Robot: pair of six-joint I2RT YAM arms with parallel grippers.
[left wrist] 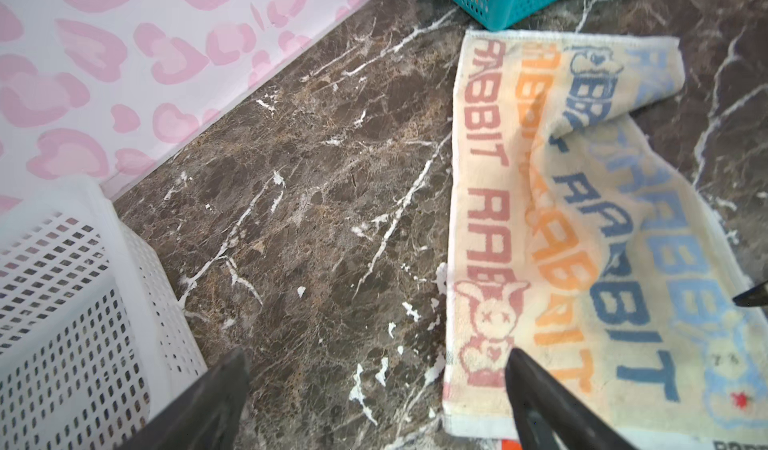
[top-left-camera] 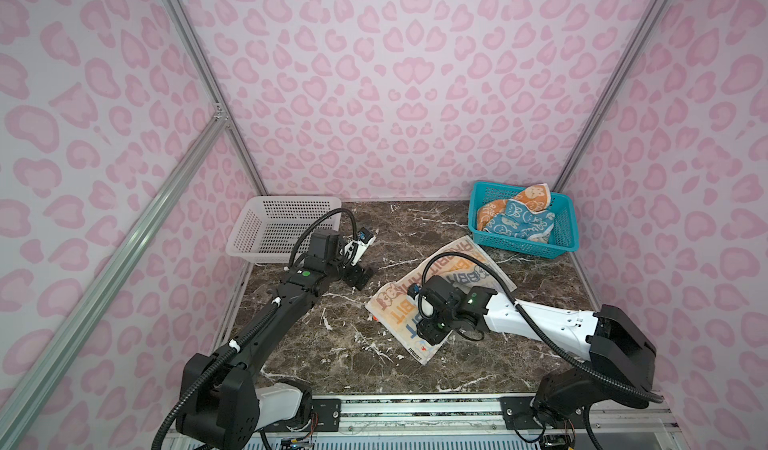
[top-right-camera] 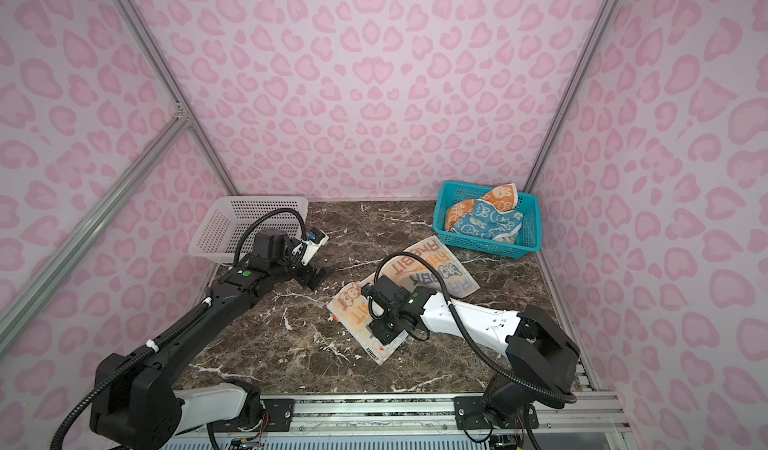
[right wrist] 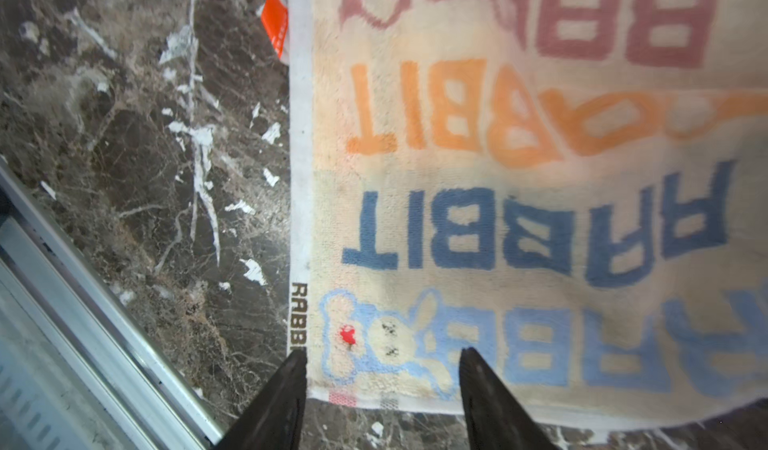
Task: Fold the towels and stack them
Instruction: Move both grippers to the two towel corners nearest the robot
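Left gripper [top-left-camera: 360, 278] wide over bare marble [top-left-camera: 353, 369]; right gripper [right wrist: 382, 352], jaws apart, at cream towel [right wrist: 498, 219] corner

Worktop [top-left-camera: 316, 344], 10 o'clock: left basket [top-left-camera: 266, 231].
Worktop, 2 o'clock: right basket [top-left-camera: 523, 247]; in it, front rabbit towel [top-left-camera: 519, 223] at 6 o'clock of rear rabbit towel [top-left-camera: 536, 196].
Worktop, centre: lettered towel [top-left-camera: 397, 302], just beside right basket, at its 7 o'clock.
Left tool [top-left-camera: 360, 279]: near lettered towel, at its 9 o'clock.
Right tool [right wrist: 382, 354]: over lettered towel's 6 o'clock corner.
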